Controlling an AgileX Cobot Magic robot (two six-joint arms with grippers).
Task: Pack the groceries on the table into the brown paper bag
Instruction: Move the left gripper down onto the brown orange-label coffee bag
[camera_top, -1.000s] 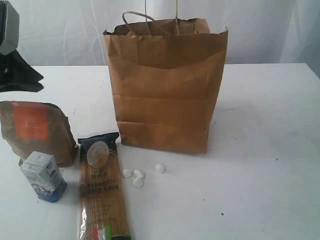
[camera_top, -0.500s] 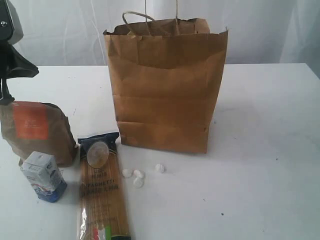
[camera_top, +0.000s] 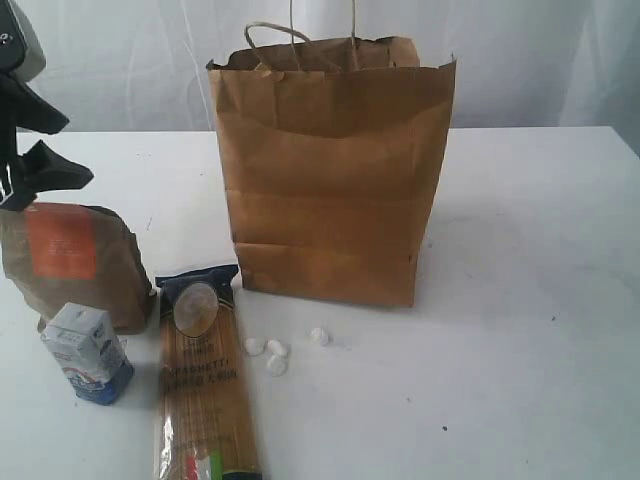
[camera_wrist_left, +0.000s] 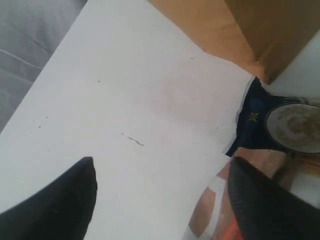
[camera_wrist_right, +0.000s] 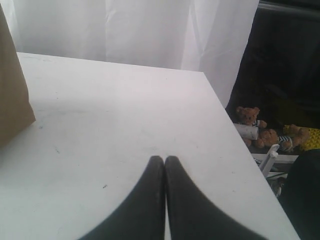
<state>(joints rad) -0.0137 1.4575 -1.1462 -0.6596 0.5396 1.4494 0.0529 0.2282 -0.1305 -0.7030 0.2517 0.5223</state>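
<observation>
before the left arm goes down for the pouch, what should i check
1. left gripper open and empty: ok
2. left gripper centred over brown pouch: cannot tell, in the wrist view the pouch sits off to one side
3. small carton apart from the pouch: cannot tell
4. brown paper bag upright, mouth open: ok
5. room inside the bag: cannot tell, interior hidden
6. right gripper shut, apart from the bag: ok

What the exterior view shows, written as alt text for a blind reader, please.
A tall brown paper bag stands upright on the white table. Left of it in view sit a brown pouch with orange label, a small blue-white carton and a long spaghetti packet; the open left gripper hovers above the pouch.
</observation>
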